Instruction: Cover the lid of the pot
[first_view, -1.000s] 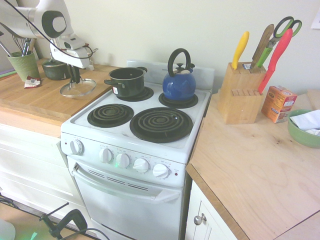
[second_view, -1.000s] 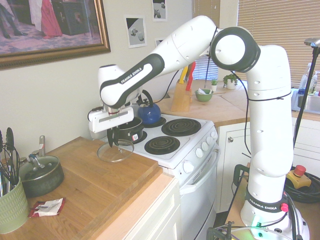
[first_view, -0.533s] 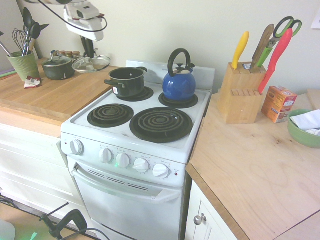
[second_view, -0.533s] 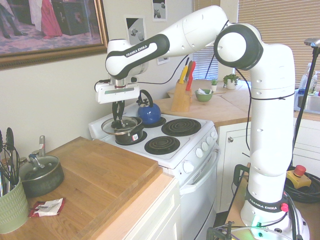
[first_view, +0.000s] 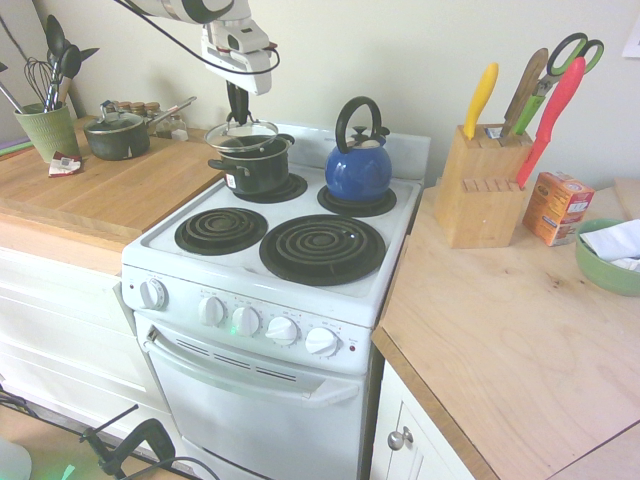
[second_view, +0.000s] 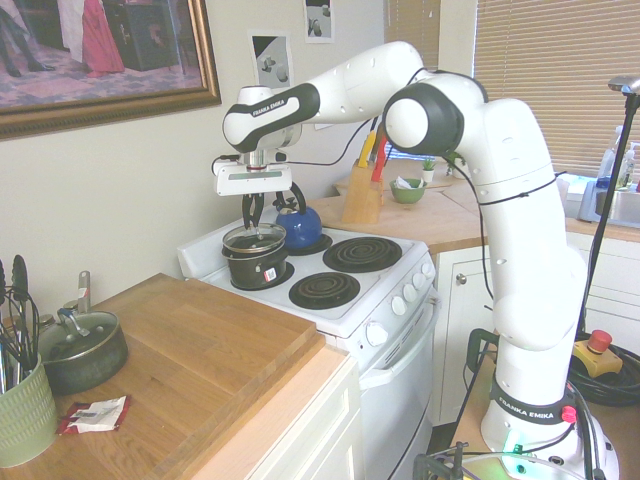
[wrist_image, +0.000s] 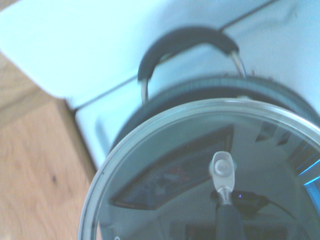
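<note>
Lid (first_view: 241, 134) hangs just above pot (first_view: 254, 165) on stove's back-left burner, w/ gripper (first_view: 237, 112) pinched tight on its black loop handle. To seat well: centre rim over pot mouth, keep lid level, lower slowly, release only once rim rests all round; kettle (first_view: 358, 170) stands near at right.

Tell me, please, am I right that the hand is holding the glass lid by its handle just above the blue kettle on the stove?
Not quite: the hand holds the lid just above the black pot, not the blue kettle, which stands on the neighbouring back burner. The first exterior view shows this; the rest is correct.
</note>
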